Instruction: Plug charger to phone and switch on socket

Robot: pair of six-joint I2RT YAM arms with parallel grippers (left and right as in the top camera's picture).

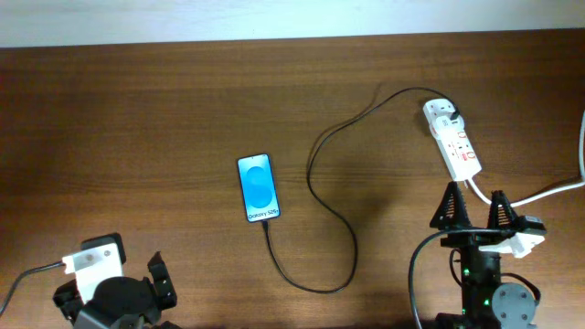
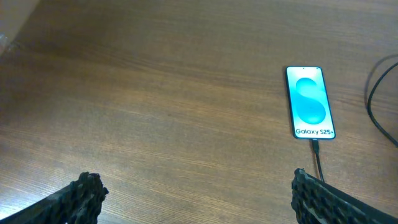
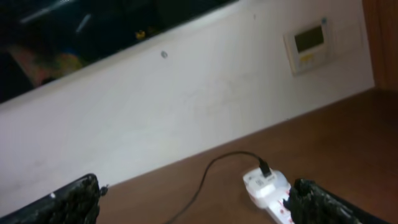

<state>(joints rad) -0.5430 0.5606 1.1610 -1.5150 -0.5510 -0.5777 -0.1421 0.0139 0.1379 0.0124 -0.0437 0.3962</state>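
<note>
The phone (image 1: 259, 188) lies face up mid-table with its blue screen lit; it also shows in the left wrist view (image 2: 310, 102). The thin black charger cable (image 1: 315, 178) runs from the phone's near end in a loop to the white socket strip (image 1: 452, 138) at the right, where its plug sits in the far end (image 3: 264, 169). The socket also shows in the right wrist view (image 3: 268, 190). My left gripper (image 2: 196, 196) is open and empty at the near left. My right gripper (image 1: 474, 208) is open and empty, just short of the socket's near end.
The socket's thick white cord (image 1: 548, 190) runs off to the right edge. A white wall (image 3: 186, 93) with a small panel (image 3: 308, 42) stands behind the table's far edge. Bare wood table (image 1: 137, 137) lies left of the phone.
</note>
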